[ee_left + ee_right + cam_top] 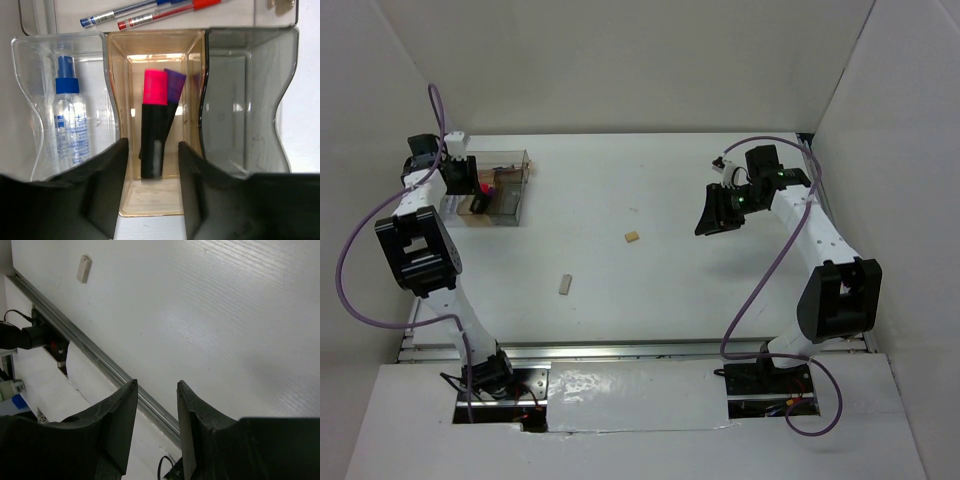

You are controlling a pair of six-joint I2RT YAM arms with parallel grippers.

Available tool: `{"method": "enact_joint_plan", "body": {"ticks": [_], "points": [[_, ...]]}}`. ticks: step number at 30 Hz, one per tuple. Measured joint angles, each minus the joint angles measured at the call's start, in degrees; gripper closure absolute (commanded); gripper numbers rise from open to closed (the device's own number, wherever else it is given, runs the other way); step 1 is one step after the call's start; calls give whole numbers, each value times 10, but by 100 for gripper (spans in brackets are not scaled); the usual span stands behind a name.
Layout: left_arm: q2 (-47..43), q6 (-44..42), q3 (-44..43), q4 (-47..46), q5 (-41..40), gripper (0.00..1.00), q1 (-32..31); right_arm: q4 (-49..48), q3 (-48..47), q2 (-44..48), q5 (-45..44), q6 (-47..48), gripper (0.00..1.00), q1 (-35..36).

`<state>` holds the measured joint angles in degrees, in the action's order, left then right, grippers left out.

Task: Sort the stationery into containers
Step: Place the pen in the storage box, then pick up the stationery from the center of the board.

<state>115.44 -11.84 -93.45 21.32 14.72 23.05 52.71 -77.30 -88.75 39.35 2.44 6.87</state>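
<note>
My left gripper (152, 150) is open and empty above the clear compartment box (510, 172) at the far left. In the left wrist view the pink-black marker (154, 130) and the purple marker (174, 92) lie in the tan middle compartment (150, 200). The blue-capped tube (67, 120) lies in the clear left compartment. The grey right compartment (240, 100) holds nothing. The blue pen (117, 12) and red pen (160, 14) lie in the far compartment. Two tan erasers (633, 237) (565, 284) lie on the table. My right gripper (156, 387) is open and empty, raised at the right.
White walls enclose the table (670, 200) on three sides. A metal rail (640, 350) runs along the near edge. In the right wrist view one eraser (83, 268) lies away from the rail (100, 355).
</note>
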Motion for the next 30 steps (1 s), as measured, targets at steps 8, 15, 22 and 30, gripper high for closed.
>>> {"method": "enact_joint_plan", "body": {"ticks": [8, 15, 22, 30], "points": [[-38, -21, 28, -10, 57, 41, 2, 0, 1, 0, -2, 0, 56, 0], [-303, -261, 199, 117, 187, 31, -95, 0, 20, 2, -11, 0, 56, 1], [-475, -388, 443, 151, 165, 14, -331, 0, 20, 2, -9, 0, 56, 8], [-403, -238, 474, 93, 94, 29, -359, 0, 20, 2, -10, 1, 56, 18]]}}
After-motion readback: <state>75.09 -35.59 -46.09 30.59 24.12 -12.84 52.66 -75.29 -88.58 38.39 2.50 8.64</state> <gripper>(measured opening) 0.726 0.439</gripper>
